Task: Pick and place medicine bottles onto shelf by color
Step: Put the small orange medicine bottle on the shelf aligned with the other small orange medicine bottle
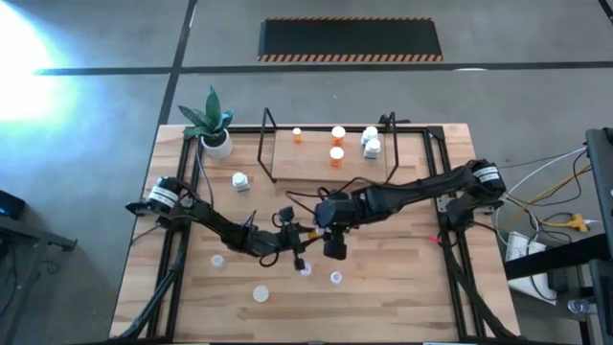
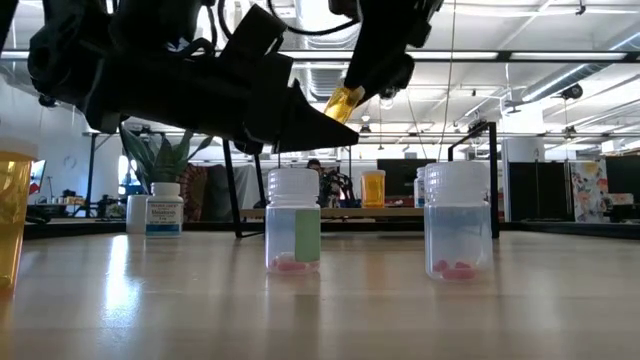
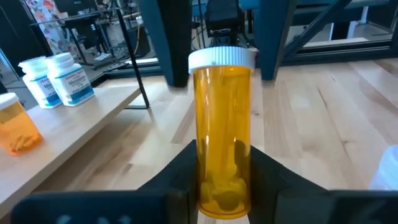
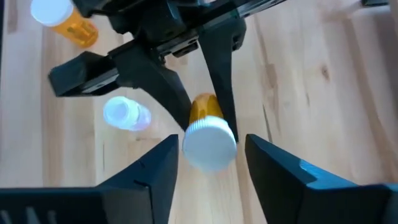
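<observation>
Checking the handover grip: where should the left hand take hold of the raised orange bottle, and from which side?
Low on the round body of the orange bottle, from the base end, left hand fingers on opposite sides. Its white cap end sits inside the right hand, so only the base is free.

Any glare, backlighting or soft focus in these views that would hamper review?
High view: strong white glare on the floor at upper left. Low view: bright ceiling lights leave the arms as black silhouettes; the orange bottle at the left edge is blurred. Left wrist view: held orange bottle sharp, room behind soft.
</observation>
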